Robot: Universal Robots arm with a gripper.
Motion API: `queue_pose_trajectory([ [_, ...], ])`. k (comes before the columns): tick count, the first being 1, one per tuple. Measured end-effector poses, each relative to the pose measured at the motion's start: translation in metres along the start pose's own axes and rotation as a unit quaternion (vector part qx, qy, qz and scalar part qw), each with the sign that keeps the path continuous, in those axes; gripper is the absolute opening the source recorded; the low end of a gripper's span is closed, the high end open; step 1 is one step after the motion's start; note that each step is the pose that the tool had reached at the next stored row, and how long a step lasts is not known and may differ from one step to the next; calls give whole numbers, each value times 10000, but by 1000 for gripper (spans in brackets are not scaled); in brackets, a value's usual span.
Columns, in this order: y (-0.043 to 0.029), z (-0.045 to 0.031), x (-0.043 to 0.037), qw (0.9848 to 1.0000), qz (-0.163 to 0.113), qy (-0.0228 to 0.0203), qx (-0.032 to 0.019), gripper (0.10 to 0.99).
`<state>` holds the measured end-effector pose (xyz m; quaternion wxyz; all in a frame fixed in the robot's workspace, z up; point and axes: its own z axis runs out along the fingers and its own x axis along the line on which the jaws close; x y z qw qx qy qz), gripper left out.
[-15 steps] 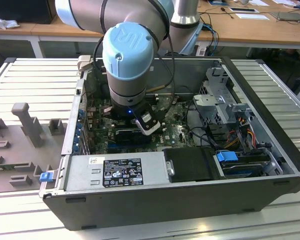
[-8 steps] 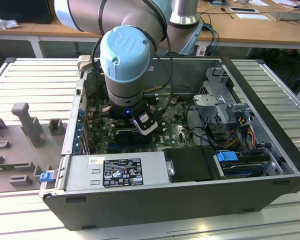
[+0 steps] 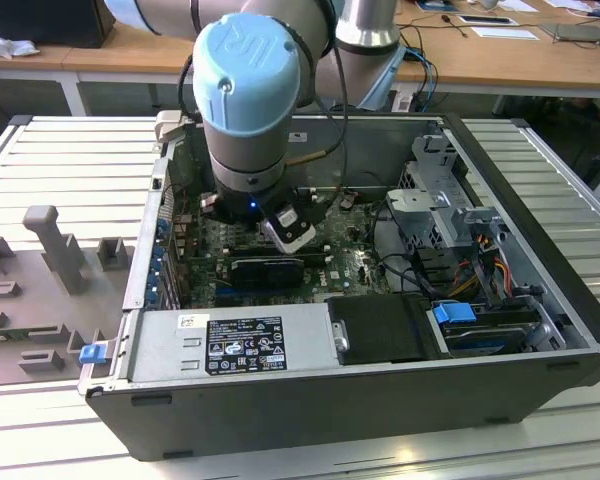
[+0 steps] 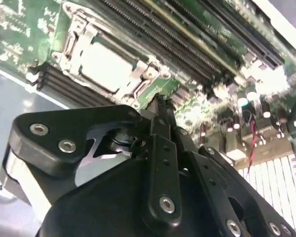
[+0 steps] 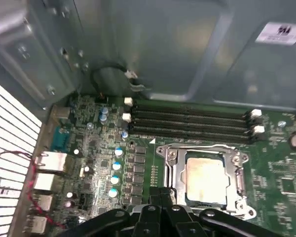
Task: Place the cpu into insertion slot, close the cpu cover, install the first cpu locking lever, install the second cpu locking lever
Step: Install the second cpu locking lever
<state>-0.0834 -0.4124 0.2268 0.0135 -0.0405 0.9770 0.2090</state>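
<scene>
Open computer case [image 3: 540,390] on slatted bench | cpu [image 5: 205,178] under closed cpu cover [image 5: 173,170] | hand [image 4: 160,106] fingers together, tips partly hidden

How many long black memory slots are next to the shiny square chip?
4 memory slots in the first wrist view, side by side in a row between the cpu and the grey case wall. More may be hidden elsewhere.

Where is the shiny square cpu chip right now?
In both wrist views the cpu sits in the insertion slot under the cpu cover, beside the long black memory slots, near the claw.
</scene>
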Motion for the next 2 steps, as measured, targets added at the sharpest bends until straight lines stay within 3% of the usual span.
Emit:
queue_pose_trajectory([
  [2, 23, -50, -3, 10000, 0, -1, -2, 106],
])
